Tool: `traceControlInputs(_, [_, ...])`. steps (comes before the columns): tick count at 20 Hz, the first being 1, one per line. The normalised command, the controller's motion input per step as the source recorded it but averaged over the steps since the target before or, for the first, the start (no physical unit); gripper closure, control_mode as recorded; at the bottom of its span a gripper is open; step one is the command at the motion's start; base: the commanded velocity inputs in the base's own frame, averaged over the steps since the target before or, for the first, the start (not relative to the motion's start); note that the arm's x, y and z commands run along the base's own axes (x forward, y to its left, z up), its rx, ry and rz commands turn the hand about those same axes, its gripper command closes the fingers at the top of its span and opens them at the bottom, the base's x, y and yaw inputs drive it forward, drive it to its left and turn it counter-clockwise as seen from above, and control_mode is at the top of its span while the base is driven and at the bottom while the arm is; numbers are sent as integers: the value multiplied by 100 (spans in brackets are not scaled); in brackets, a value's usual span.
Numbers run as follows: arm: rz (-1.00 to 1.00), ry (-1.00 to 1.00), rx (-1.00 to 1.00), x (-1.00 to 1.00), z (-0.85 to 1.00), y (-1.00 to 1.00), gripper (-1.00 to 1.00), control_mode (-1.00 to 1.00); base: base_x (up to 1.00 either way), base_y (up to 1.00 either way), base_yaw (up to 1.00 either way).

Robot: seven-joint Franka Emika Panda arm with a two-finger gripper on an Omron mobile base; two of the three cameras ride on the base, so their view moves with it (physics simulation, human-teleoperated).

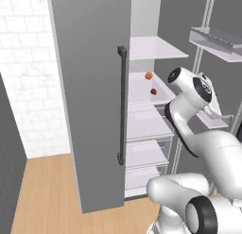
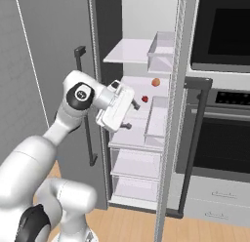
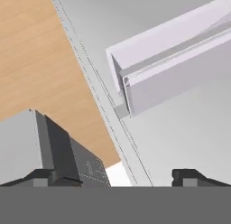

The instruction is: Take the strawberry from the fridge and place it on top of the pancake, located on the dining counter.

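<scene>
A: Entry, nearest first. The jaws (image 2: 133, 114) stand at full spread and carry nothing; both dark finger tips (image 3: 191, 177) show well apart in the hand view, with the open door's edge and the floor between them.

B: Position of the hand?

A: In front of the open fridge (image 1: 90, 101), not yet over a shelf, pointing sideways toward the open right door and somewhat down.

B: And the target?

A: The strawberry (image 2: 144, 98) lies on a shelf inside the fridge. From the jaws it is up and further back, slightly toward the arm's right in the right base view. It is near, not touching.

B: Anything beside it?

A: An orange fruit (image 2: 156, 82) sits further back on that same shelf, apart from the berry.

B: Judgement?

A: Reach phase, no grasp yet. The next move likely calls for turning the hand toward the fridge's inside.
</scene>
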Motion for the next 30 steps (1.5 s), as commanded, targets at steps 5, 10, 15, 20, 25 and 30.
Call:
traceControlInputs(5, [-3,-37,16,40,-16,100,-100,-100,0,0,0])
traceControlInputs(10, [-28,-47,45,42,-39,92,-100,-100,0,0,0])
traceControlInputs(15, [-41,-43,67,2,-57,56,-100,-100,0,0,0])
traceControlInputs(20, [-47,-40,49,-36,-23,65,-100,-100,0,0,0])
traceControlInputs(25, [-30,-19,21,-83,6,60,-100,-100,0,0,0])
traceControlInputs(30, [-13,-9,24,-87,22,4,-100,-100,0,0,0])
